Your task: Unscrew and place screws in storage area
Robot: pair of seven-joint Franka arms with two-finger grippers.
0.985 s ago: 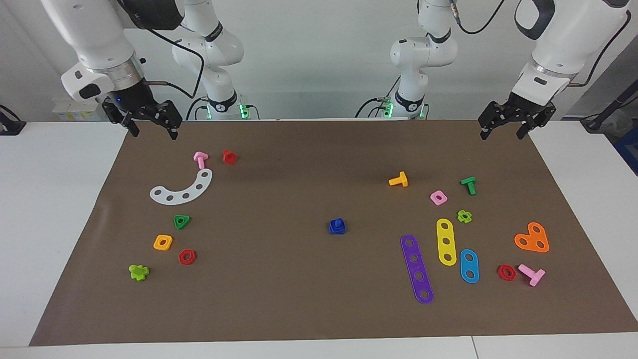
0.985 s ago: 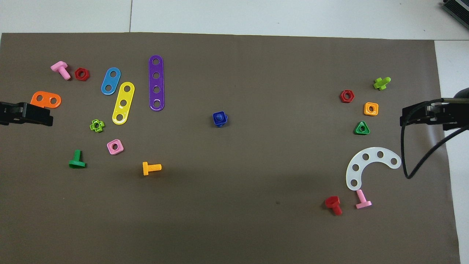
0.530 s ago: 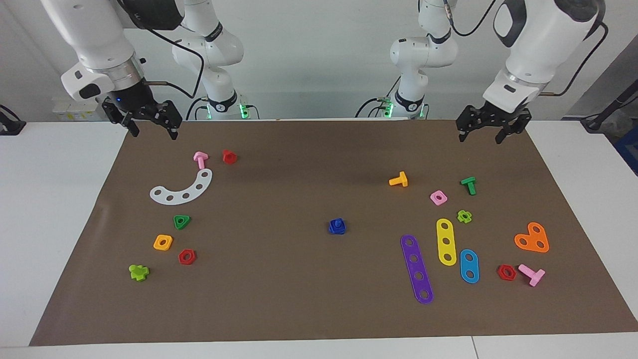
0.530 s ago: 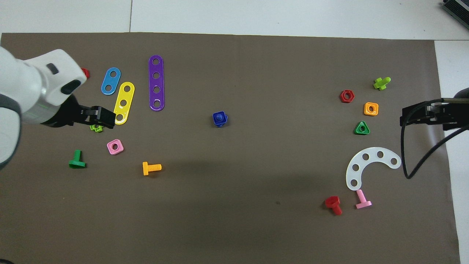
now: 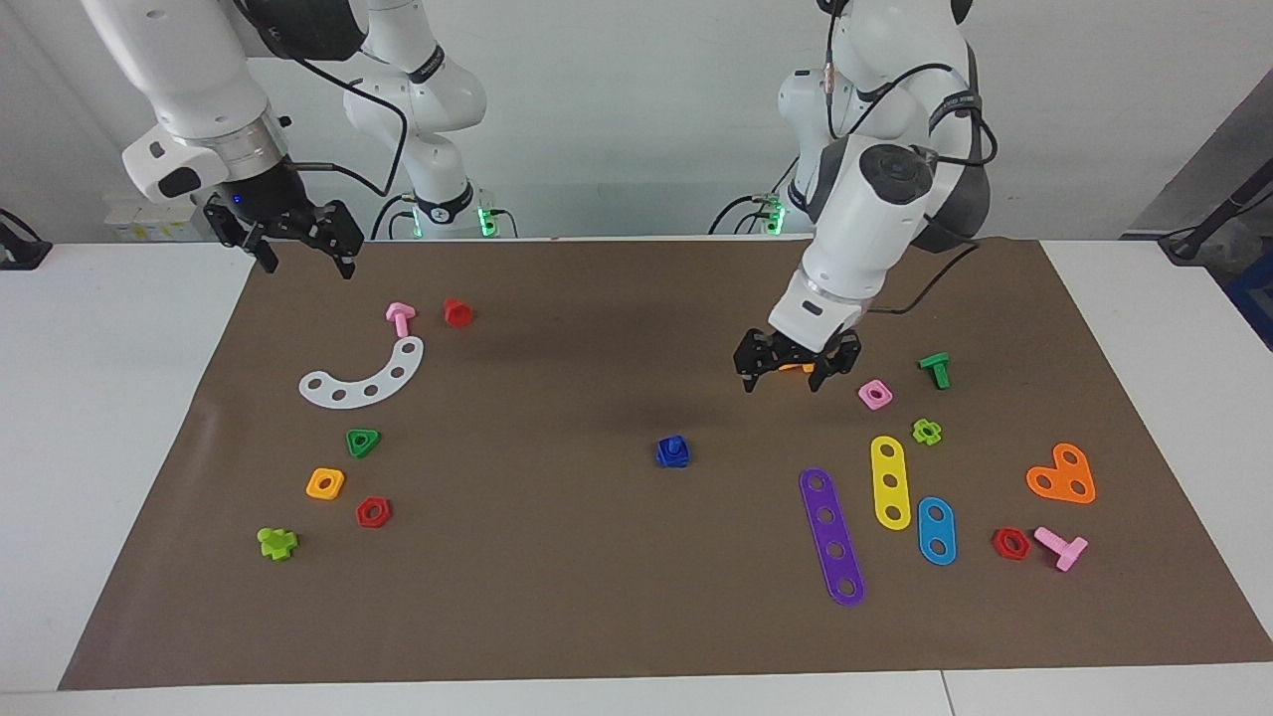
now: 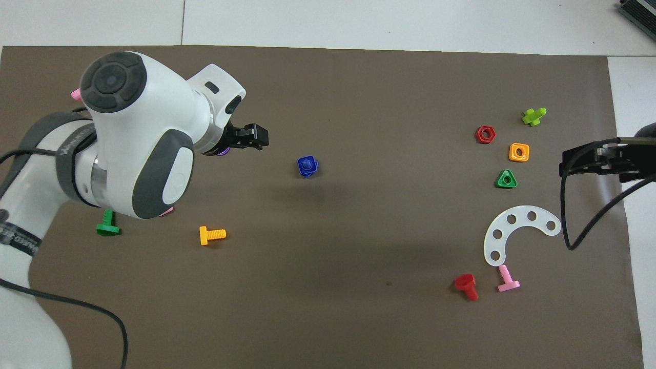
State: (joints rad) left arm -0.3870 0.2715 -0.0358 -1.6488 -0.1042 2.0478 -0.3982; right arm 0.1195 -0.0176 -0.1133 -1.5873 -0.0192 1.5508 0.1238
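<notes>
The left gripper (image 5: 797, 364), released and empty, hangs over mid-surface near the blue bolt (image 5: 673, 451); the right gripper (image 5: 295, 242), released, waits over the surface's edge.

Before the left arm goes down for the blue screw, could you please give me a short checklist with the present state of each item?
1. Blue screw alone at mid-mat, nothing touching it: ok.
2. Left gripper over the screw: not ok, it is still short of it.
3. Left gripper's fingers apart: ok.
4. Right gripper waits at the mat's edge, out of the way: ok.
5. Bare mat free beside the white curved strip for storage: ok.
</notes>
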